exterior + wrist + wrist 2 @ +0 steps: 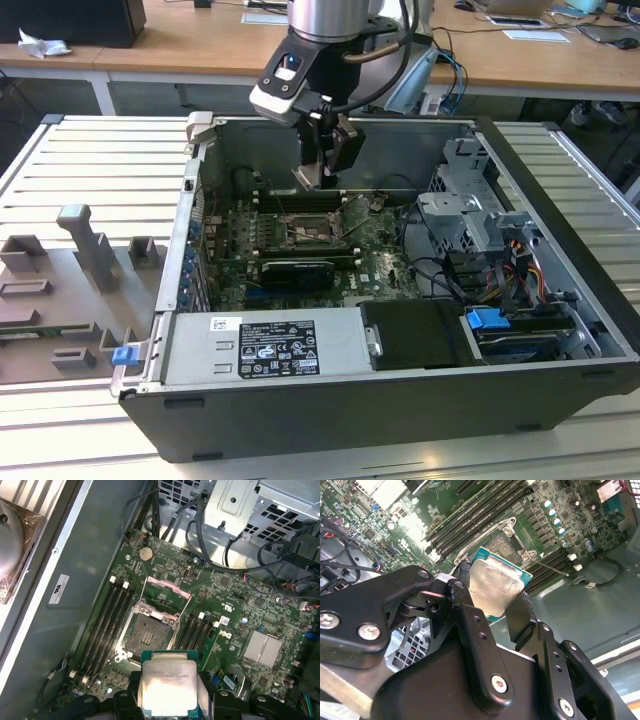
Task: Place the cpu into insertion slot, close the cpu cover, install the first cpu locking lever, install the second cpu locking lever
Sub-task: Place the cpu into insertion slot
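Tool [492, 596] tight on the cpu [169, 687] above the open insertion slot [147, 635], cpu cover [167, 584] raised.

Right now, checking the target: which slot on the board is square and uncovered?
The insertion slot, square and dark, between two banks of long narrow memory slots; its cpu cover stands open.

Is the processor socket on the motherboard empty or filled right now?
Empty. In the first wrist view the socket shows a bare dark bed; the chip is clamped in the gripper, apart from it.
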Tool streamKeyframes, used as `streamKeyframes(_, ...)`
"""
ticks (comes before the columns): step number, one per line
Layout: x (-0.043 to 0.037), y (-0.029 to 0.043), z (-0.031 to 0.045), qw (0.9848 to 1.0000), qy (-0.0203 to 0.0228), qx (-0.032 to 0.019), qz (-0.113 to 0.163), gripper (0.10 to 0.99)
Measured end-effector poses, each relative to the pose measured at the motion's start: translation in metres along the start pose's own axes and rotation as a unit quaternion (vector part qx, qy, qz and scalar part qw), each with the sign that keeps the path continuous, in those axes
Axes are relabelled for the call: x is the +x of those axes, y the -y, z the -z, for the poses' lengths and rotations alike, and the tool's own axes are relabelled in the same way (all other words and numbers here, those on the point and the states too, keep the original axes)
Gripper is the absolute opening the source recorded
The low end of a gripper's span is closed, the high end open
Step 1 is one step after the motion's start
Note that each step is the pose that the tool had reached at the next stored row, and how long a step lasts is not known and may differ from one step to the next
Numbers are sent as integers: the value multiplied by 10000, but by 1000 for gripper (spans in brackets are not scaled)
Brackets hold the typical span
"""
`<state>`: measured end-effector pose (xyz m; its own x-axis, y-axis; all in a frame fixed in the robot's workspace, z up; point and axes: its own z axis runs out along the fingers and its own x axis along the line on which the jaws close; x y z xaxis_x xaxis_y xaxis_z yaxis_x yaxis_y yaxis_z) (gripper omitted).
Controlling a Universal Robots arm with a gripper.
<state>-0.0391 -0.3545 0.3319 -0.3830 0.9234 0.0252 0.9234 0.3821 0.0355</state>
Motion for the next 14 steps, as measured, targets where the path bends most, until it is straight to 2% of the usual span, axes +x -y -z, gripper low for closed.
streamKeyframes(3,-1,0,-17,10000,-2,3,-25,525)
streamKeyframes(7,-2,3,-77,9999,1,2,-119,525)
streamKeyframes(14,-3,5,-113,9998,3,3,-201,525)
